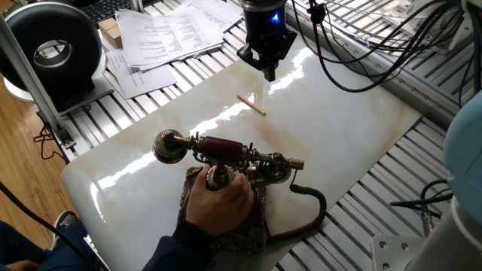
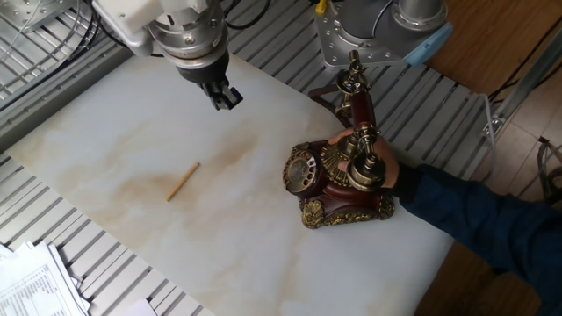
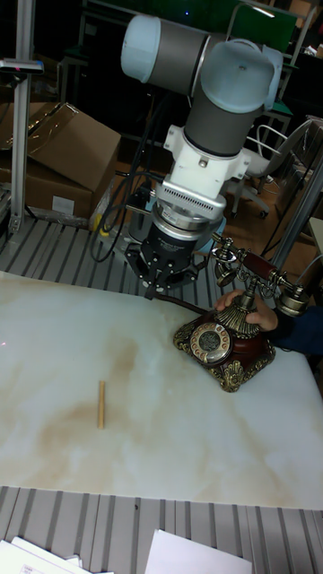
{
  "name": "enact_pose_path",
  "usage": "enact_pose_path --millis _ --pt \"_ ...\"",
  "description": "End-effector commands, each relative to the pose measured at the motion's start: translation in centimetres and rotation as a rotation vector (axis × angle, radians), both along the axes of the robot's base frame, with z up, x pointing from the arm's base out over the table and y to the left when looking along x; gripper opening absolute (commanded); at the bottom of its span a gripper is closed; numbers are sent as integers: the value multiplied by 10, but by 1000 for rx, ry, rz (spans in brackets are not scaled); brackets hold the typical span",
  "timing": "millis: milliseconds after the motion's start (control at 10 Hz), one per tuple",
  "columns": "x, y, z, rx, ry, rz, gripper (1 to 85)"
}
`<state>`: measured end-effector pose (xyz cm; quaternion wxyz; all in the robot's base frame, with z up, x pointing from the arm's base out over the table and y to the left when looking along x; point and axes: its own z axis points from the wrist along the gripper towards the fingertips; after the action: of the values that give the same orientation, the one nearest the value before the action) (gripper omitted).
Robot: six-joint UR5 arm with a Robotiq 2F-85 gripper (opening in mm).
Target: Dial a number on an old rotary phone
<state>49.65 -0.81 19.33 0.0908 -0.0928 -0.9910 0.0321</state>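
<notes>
The old rotary phone (image 1: 226, 162) (image 2: 338, 180) (image 3: 224, 336) stands on the white marble slab (image 1: 339, 128), its red-brown handset resting across the cradle and its dial (image 2: 301, 172) (image 3: 212, 342) facing the slab's middle. A person's hand (image 1: 220, 202) (image 2: 386, 171) holds its base. My gripper (image 1: 269, 73) (image 2: 228, 99) (image 3: 154, 289) hangs above the slab, apart from the phone, fingers shut with nothing between them. A small wooden stick (image 1: 251, 105) (image 2: 183, 181) (image 3: 101, 404) lies flat on the slab below it.
Papers (image 1: 166, 34) and a black round device (image 1: 53, 53) lie beyond the slab's edge. The phone's brown cord (image 1: 309, 214) curls off the base. Cables (image 1: 361, 38) hang behind the arm. The person's sleeve (image 2: 492, 219) reaches in from the side.
</notes>
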Motion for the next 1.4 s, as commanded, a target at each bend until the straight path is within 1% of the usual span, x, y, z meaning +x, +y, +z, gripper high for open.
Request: enact_pose_path --millis 0,100,200,300,400,500,600,700,900,1000,1100,1300 --pt "-7 3 1 23 24 -20 13" --pt "-7 -1 2 15 26 -23 13" --pt "0 -4 7 28 7 5 13" --pt "7 -5 14 60 -6 52 13" --pt "13 -4 24 88 -15 73 13" --pt "18 -12 37 55 -22 104 13" --pt "21 -12 41 56 -32 114 13" --pt "20 -19 40 49 -26 135 13" --pt "16 -30 32 36 -12 167 13" --pt "16 -31 30 35 -10 170 13" --pt "16 -25 28 55 -13 158 13" --pt "15 -23 24 65 -8 147 13"
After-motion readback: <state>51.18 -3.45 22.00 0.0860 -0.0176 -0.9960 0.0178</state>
